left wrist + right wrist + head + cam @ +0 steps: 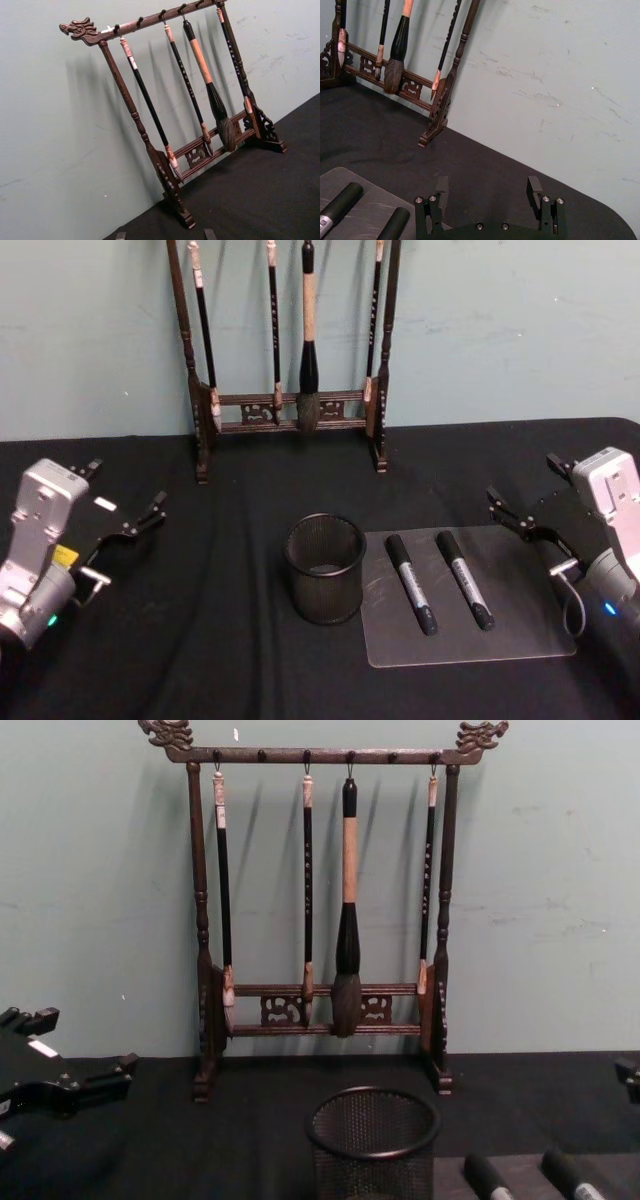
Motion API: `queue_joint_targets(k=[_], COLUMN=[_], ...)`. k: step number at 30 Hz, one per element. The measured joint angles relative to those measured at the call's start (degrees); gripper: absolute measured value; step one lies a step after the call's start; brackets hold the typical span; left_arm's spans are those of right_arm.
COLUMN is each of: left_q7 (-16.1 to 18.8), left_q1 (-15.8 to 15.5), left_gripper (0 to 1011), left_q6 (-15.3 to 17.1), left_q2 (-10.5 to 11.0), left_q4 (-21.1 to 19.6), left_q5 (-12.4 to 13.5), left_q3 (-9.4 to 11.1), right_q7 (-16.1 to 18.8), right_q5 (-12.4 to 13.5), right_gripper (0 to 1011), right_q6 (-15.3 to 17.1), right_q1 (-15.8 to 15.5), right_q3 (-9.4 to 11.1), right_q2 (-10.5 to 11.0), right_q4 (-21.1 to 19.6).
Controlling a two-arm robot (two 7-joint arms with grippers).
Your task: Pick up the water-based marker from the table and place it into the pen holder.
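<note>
Nothing is held by the wide-open right gripper (525,485) or left gripper (128,485). The marker (465,578) nearest the right gripper could be knocked into the second marker (411,582) just beyond.

Head view: from high up, facing forward and steeply down on the black surface (200,660), pen holder (324,569) midway between the left jaws and the right jaws, brush rack (290,410) far beyond both. Chest view: lower, facing level across the surface, close to the pen holder, square to the rack. Left wrist view: tilted, aimed past the left jaws' tips at rack and wall (50,125). Right wrist view: tilted, just behind the right jaws, sharing with the head view the rack's nearer post and two markers (340,205) beside those jaws.
</note>
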Motion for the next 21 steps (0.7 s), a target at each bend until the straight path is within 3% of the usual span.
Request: queue_joint_targets(k=[21], left_q7=[0.0], left_q1=[0.0], left_gripper=[1009], left_q6=[0.0], left_q2=[0.0], left_q4=[0.0], left_q5=[0.0], left_q3=[0.0], right_q7=[0.0], right_q5=[0.0], right_gripper=[1000], right_q6=[0.0], right_q1=[0.0], right_q3=[0.0], right_q2=[0.0], right_q4=[0.0])
